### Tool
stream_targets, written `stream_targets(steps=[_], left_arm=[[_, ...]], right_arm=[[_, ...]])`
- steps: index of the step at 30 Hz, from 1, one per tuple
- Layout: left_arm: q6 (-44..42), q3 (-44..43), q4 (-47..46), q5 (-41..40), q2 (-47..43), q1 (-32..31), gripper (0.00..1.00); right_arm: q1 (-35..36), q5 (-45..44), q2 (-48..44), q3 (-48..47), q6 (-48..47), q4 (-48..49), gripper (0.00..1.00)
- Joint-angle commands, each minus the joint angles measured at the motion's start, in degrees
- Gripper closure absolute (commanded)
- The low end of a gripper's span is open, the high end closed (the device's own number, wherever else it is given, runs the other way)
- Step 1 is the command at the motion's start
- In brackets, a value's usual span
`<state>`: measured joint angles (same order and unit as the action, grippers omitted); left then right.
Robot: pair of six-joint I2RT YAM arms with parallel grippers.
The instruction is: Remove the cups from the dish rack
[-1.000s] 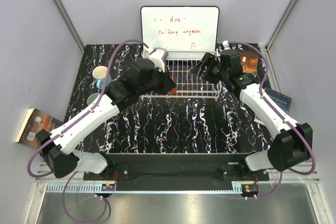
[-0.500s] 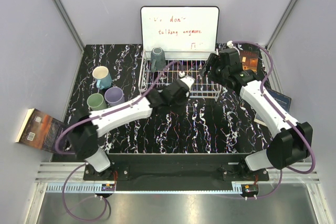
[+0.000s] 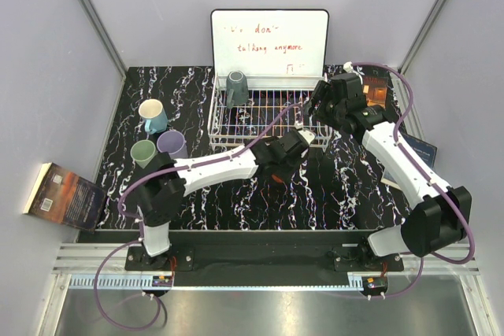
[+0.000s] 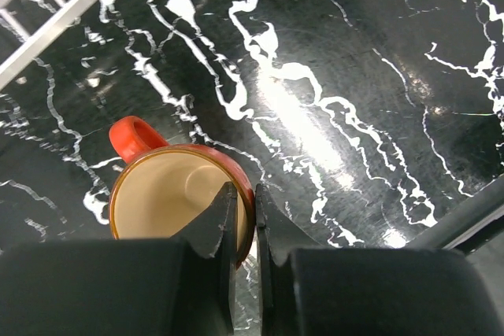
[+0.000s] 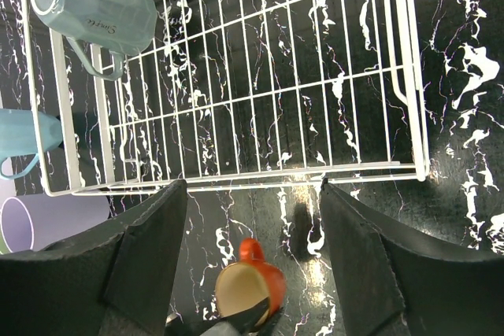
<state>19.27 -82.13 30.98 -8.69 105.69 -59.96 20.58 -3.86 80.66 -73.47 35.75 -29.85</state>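
- Left side of the top view, on the table (image 3: 236, 206): blue mug (image 3: 151, 116), green cup (image 3: 142, 152) and purple cup (image 3: 171, 144) stand close together, all outside the rack (image 3: 272, 112).
- Upper centre: grey cup (image 3: 236, 88) sits in the rack's far left corner. It is the only cup seen in the rack.
- Centre, just below the rack's near rail: left claw (image 4: 243, 192) is almost closed and pinches the rim wall of the orange cup (image 4: 169, 202), one finger inside and one outside.
- The orange cup is mouth-up over bare table, outside the rack. Cannot tell whether its base is down.
- Right: right claw (image 5: 252, 194) is spread wide and holds nothing. It hangs over the rack's right end.
- Risk 1: the grip is on one thin stretch of wall only. A quick move could let the cup swing or slip out.
- Risk 2: letting go before the base is down would drop the cup, and it could tip or roll.
- Risk 3: the left arm lies across the front of the rack. A right-arm reach toward the grey cup could foul it.
- Versus half a second ago: the left claw was over the rack's near edge and is now off it, lower in the frame.
- No change seen in the right arm, the grey cup or the three cups on the table.
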Motion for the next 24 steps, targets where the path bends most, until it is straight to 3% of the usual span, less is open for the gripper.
stream_targets(steps=[1, 23, 24], left_arm=[[-0.6, -2.3, -3.8, 3.0, 2.4, -0.1, 1.00], [2.3, 3.6, -7.9, 5.4, 5.8, -0.2, 1.00], [2.4, 3.9, -7.9, 5.2, 5.6, -0.2, 0.96]], right_arm=[[-0.5, -0.5, -1.6, 0.0, -0.5, 0.3, 0.25], [-0.9, 0.2, -2.0, 1.6, -1.0, 0.6, 0.24], [-0.9, 0.3, -2.0, 1.6, -0.9, 0.6, 0.24]])
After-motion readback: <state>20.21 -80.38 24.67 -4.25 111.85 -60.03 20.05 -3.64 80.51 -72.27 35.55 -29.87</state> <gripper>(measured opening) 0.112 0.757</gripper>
